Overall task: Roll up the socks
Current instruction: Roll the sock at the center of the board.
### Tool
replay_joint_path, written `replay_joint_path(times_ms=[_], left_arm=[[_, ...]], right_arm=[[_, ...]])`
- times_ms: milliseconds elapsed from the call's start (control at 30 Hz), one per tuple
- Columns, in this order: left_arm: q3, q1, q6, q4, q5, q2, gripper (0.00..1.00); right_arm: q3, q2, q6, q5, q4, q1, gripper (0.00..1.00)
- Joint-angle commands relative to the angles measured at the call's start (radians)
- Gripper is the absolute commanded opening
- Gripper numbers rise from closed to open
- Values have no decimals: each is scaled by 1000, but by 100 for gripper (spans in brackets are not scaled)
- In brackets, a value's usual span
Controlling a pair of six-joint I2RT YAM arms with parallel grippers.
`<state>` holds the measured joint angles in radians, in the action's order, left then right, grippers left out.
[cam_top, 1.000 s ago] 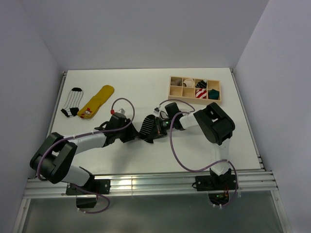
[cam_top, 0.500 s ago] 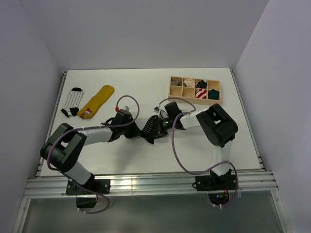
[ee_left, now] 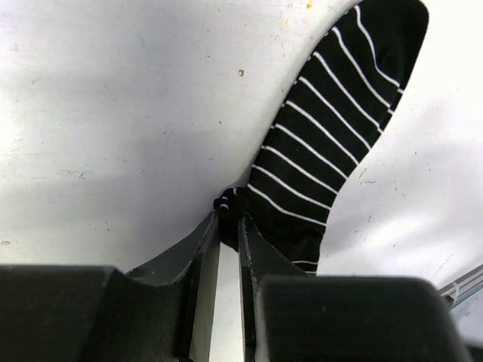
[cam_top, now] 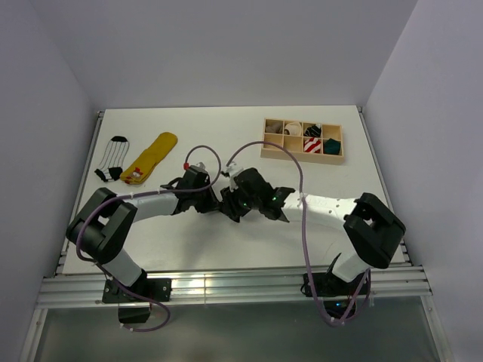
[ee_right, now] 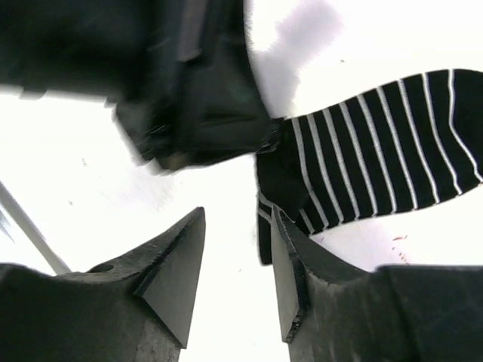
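A black sock with thin white stripes (ee_left: 324,143) lies flat on the white table, mid-table in the top view (cam_top: 230,205). My left gripper (ee_left: 229,211) is shut on a bunched bit of the sock's edge, pinched between its tips. The right gripper (ee_right: 238,219) stands open just beside that same end of the sock (ee_right: 377,162), with only bare table between its jaws. One of its fingers (ee_right: 290,249) overlaps the sock's edge. The left gripper (ee_right: 196,98) shows blurred right in front of it. Both grippers meet mid-table (cam_top: 226,200).
A white sock with black stripes (cam_top: 113,158) and a yellow sock (cam_top: 151,157) lie at the back left. A wooden compartment box (cam_top: 302,152) with rolled socks in it stands at the back right. Cables loop over both wrists.
The right gripper has opened and let go of the black sock, and its arm has swung out to the right. The left gripper has closed on the sock's edge.
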<state>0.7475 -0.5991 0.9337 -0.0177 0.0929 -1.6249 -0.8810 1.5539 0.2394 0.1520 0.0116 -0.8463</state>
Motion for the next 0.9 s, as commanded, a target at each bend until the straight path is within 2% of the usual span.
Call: replay_joint_path(times_ms=[0, 167, 867], left_arm=[[9, -2, -70, -139, -51, -47, 20], [30, -2, -98, -156, -48, -53, 20], [75, -2, -119, -200, -28, -67, 20]], right_arm=[[40, -38, -113, -233, -9, -71, 46], [27, 20, -178, -267, -42, -128, 46], [-18, 196, -229, -313, -29, -174, 42]])
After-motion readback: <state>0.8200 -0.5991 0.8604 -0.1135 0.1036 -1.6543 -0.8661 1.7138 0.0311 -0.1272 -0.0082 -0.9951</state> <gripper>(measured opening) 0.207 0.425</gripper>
